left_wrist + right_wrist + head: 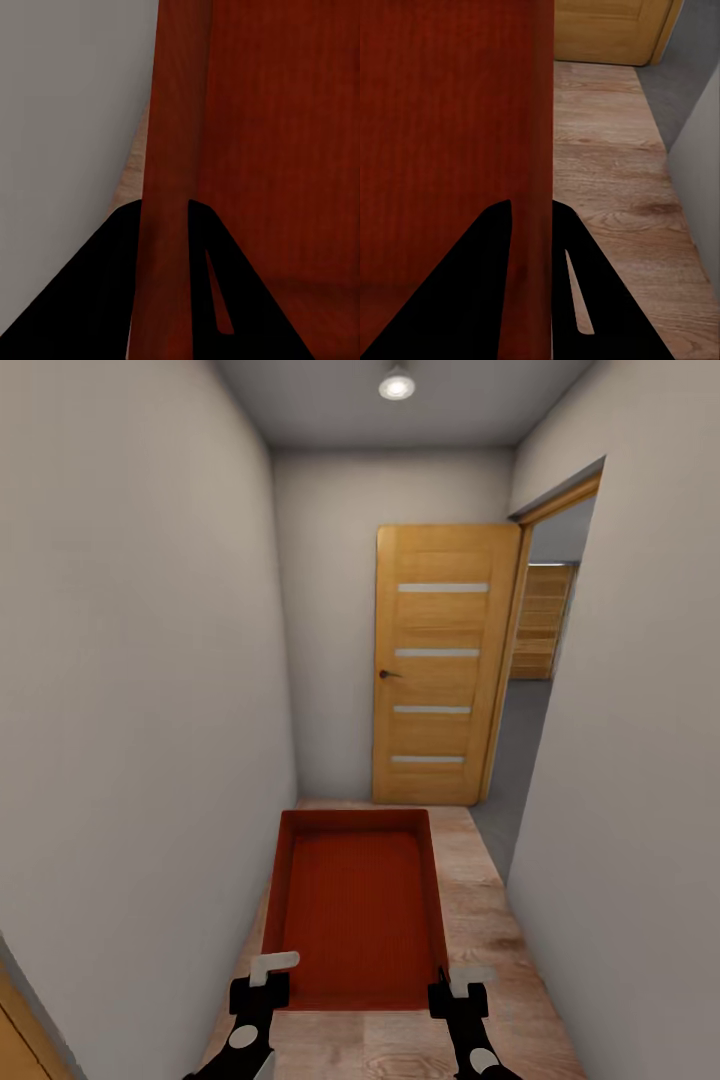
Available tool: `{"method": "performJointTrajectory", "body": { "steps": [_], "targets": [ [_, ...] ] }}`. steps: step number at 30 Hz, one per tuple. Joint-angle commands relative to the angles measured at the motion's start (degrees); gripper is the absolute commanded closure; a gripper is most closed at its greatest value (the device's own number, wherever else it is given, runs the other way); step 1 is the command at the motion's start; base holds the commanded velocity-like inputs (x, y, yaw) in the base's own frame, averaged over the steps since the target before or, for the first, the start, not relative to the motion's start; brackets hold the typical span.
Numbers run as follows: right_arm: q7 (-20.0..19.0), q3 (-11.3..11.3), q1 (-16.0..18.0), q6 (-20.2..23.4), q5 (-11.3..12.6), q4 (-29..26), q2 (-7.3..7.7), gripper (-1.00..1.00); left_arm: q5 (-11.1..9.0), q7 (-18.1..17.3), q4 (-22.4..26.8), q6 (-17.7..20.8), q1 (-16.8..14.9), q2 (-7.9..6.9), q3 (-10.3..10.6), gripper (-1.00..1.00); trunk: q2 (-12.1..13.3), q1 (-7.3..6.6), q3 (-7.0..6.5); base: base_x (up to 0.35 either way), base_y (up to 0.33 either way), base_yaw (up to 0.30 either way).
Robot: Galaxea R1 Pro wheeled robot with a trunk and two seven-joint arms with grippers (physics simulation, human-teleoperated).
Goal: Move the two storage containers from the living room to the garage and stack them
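Observation:
One red-orange open-topped storage container [355,900] hangs level in front of me, above a light wood plank floor [480,920], carried by both arms. My left gripper [268,980] is shut on its near left wall, and my right gripper [455,985] is shut on its near right wall. In the left wrist view the thin red container wall [169,150] runs between the dark fingers of the left gripper [165,247]. The right wrist view shows the same: the container wall [532,150] is pinched in the right gripper [531,247].
I am in a narrow corridor between a white wall at the left [130,710] and another at the right [620,780]. A wooden door [440,670] stands open at the far end. Beside it, a doorway opens right onto a grey floor [525,750].

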State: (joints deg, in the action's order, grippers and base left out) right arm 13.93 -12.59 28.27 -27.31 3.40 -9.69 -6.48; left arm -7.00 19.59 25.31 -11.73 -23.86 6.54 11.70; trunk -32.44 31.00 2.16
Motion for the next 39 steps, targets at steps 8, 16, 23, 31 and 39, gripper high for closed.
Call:
{"method": "performJointTrajectory", "body": {
  "steps": [8,16,23,31,39],
  "targets": [
    [1.3,0.4,0.1,-3.4,0.8,-0.1,0.05,1.0,-1.0,-1.3,-0.2,4.2,0.0,-0.05,0.5,1.0,-0.1,0.05,0.11,0.322,0.0,0.0],
    [1.3,0.4,0.1,-3.4,0.8,-0.1,0.0,1.0,-1.0,-1.3,-0.2,4.1,0.0,-0.04,0.5,1.0,-0.1,0.05,0.11,0.322,0.0,0.0],
    [1.3,0.4,0.1,-3.4,0.8,-0.1,-0.02,1.0,-1.0,-1.3,-0.2,4.1,0.0,-0.04,0.5,1.0,-0.1,0.05,0.11,0.322,0.0,0.0],
    [1.3,0.4,0.1,-3.4,0.8,-0.1,-0.02,1.0,-1.0,-1.3,-0.2,4.1,0.0,-0.04,0.5,1.0,-0.1,0.05,0.11,0.322,0.0,0.0],
    [1.3,0.4,0.1,-3.4,0.8,-0.1,-0.01,1.0,-1.0,-1.3,-0.2,4.1,0.0,-0.05,0.5,1.0,-0.1,0.05,0.11,0.322,0.0,0.0]
  ]
}}
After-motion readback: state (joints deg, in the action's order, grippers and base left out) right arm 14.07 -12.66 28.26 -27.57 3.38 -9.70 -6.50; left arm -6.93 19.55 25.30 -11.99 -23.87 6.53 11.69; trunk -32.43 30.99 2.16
